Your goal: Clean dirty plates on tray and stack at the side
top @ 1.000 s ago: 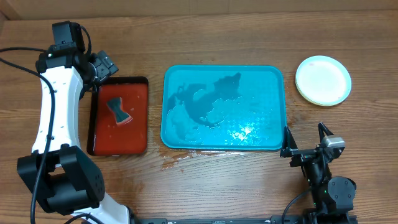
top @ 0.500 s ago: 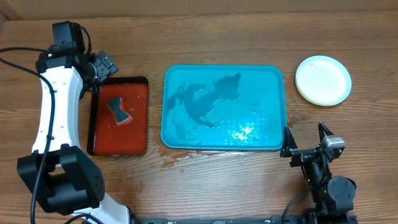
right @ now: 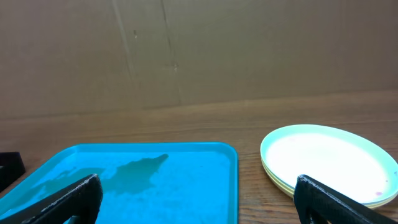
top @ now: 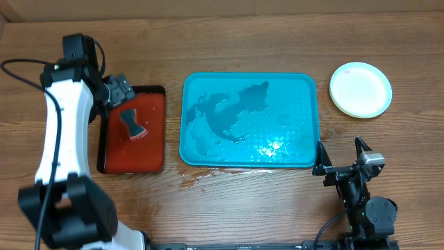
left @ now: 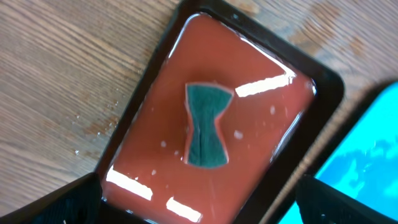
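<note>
The plates sit in one stack on the table to the right of the turquoise tray; the top one has a white centre. The stack also shows in the right wrist view. The tray holds only water and no plates, also in the right wrist view. My left gripper is open and empty above the top of a small red tray. My right gripper is open and empty near the front edge, right of the turquoise tray's near corner.
A black-rimmed red tray lies left of the turquoise tray, with an hourglass-shaped green sponge in it, seen also in the left wrist view. Water is spilled on the wood in front of the turquoise tray.
My left arm has shifted a little toward the front edge and toward the red tray. The right arm, plates and trays have not moved.
</note>
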`<state>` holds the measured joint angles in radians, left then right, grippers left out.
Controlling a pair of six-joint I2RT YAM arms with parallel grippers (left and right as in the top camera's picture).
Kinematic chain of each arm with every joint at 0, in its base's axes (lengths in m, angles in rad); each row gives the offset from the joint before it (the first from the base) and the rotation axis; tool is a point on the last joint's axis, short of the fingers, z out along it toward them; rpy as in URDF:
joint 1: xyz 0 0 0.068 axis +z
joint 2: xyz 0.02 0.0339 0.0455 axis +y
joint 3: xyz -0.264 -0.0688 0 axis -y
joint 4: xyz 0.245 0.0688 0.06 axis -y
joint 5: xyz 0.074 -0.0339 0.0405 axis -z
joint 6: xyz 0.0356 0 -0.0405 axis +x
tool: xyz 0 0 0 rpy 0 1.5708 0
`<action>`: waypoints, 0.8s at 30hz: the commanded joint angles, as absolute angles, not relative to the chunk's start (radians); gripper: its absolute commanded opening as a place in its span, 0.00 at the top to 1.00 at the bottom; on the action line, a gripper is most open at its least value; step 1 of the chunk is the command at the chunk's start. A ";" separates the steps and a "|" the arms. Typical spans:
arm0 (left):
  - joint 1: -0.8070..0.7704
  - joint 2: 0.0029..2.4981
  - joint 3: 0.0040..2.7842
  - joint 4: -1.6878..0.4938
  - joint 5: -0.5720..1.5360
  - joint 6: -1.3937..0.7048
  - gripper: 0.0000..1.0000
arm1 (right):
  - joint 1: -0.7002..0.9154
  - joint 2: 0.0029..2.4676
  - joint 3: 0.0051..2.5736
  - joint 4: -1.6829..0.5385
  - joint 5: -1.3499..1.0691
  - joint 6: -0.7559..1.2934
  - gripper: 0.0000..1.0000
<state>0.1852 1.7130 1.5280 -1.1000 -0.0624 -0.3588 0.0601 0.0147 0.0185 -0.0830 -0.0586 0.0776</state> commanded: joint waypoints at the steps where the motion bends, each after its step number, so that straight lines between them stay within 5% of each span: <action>1: 0.165 1.522 1.413 -1.041 -0.029 -0.224 0.00 | 0.059 0.003 0.008 -0.080 -0.045 0.075 0.00; 9: 0.163 1.037 0.907 -0.625 0.265 0.075 0.00 | 0.059 0.003 0.008 -0.080 -0.045 0.075 0.00; 24: 0.163 0.448 0.271 -0.127 0.244 -0.014 0.00 | 0.059 0.003 0.008 -0.080 -0.045 0.075 0.00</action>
